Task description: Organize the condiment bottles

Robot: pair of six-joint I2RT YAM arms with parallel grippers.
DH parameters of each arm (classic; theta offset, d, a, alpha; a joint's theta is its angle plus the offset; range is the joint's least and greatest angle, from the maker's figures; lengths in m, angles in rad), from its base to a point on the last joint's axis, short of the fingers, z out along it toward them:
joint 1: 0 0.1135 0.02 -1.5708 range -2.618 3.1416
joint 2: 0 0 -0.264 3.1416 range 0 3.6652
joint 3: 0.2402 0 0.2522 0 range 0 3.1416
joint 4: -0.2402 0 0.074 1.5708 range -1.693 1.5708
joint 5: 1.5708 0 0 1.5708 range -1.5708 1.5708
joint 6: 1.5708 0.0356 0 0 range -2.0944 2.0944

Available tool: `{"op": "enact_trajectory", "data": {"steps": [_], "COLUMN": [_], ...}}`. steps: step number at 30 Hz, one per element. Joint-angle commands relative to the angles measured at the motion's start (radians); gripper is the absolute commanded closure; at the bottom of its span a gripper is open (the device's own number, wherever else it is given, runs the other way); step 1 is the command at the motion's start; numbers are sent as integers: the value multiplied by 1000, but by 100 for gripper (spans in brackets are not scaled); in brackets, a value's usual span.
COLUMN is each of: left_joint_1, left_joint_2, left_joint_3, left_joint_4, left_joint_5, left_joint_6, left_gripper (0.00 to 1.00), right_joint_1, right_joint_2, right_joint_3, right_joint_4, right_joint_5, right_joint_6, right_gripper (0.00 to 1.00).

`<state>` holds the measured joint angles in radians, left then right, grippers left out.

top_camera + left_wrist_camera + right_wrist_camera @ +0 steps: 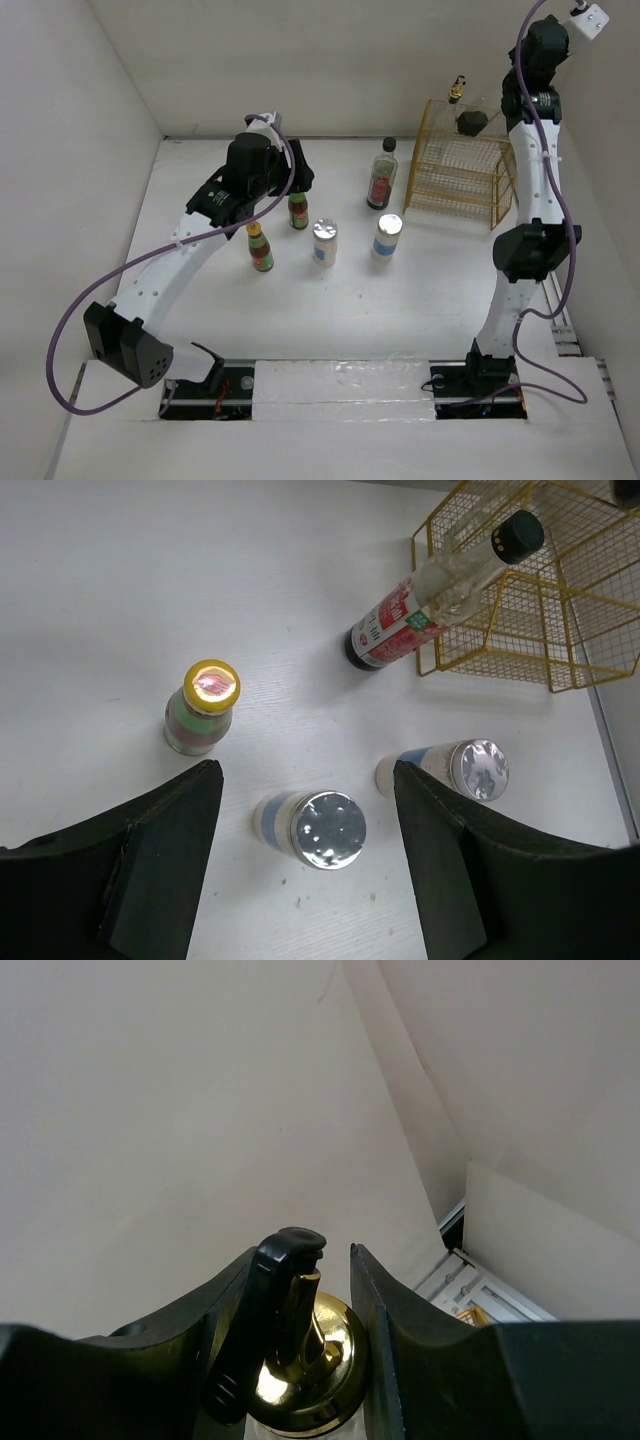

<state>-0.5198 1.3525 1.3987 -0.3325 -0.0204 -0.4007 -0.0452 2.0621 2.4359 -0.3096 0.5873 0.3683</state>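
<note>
Left gripper (pixel 305 778) hovers half-open, holding nothing, over a sauce bottle (pixel 203 708) and a shaker (pixel 322 827). Further right, the right gripper (pixel 300 1270) clamps a gold-capped bottle (pixel 320 1360) above the rack (pixel 460 165) (placing step, seemingly) — next, lower it squarely.

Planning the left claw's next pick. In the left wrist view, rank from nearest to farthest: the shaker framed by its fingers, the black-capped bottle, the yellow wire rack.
1. Shaker, bottom centre, framed by the left claw.
2. Black-capped bottle, upper right, left of the rack.
3. Yellow wire rack, top right corner.
</note>
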Motion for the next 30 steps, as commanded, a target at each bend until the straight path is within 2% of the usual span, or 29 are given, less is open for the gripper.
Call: {"op": "enact_trajectory", "data": {"steps": [1, 9, 17, 24, 30], "left_joint_1": [1, 1, 1, 1, 1], "left_joint_2": [2, 20, 20, 20, 1], "left_joint_3": [51, 60, 60, 50, 30], "left_joint_4": [6, 6, 6, 6, 6], "left_joint_5": [-12, -21, -21, -21, -21], "left_joint_6": [16, 16, 7, -12, -21], "left_gripper": [35, 35, 35, 35, 35], "right_joint_1": [-4, -15, 13, 53, 62], "right_joint_2": [-10, 1, -57, -57, -48], "right_joint_3": [48, 74, -170, -242, -319], "right_joint_4": [191, 211, 263, 264, 264], "right_joint_5": [31, 31, 22, 22, 3], "right_joint_6": [55, 21, -43, -114, -123], "right_gripper": [100, 100, 100, 100, 91]}}
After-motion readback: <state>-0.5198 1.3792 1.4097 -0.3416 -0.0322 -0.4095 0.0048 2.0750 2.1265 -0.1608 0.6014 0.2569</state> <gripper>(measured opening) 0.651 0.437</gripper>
